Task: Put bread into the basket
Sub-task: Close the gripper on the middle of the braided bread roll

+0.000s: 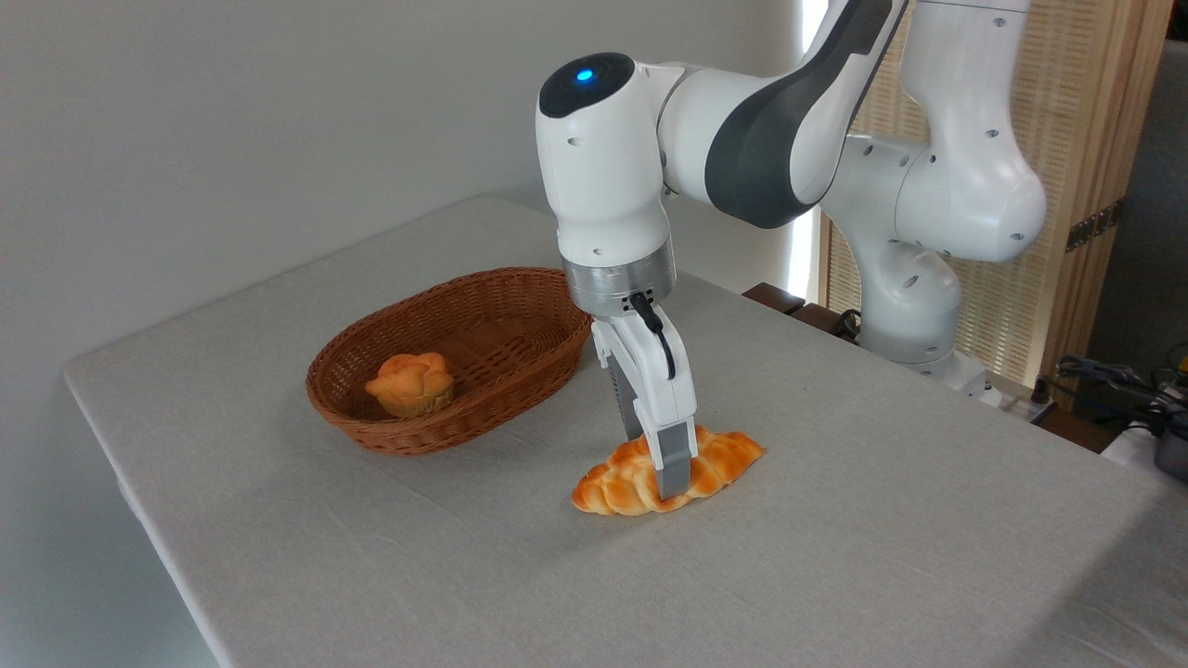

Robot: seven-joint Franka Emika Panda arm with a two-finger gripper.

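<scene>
The bread [620,484], a long braided golden loaf, lies on the table in front of and to the right of the basket [436,429], an oval brown wicker one. My gripper [657,464] points down over the loaf's middle, open, with its fingers on either side of it. The near finger [675,468] covers the loaf's front side and reaches almost to the cloth. The far finger stands behind the loaf, its tip hidden. The loaf rests flat on the table.
A small round knotted orange bun [410,382] sits in the left end of the basket. A grey cloth covers the table [835,557]. The arm's white base [914,306] stands at the back right, with cables [1114,380] at the far right edge.
</scene>
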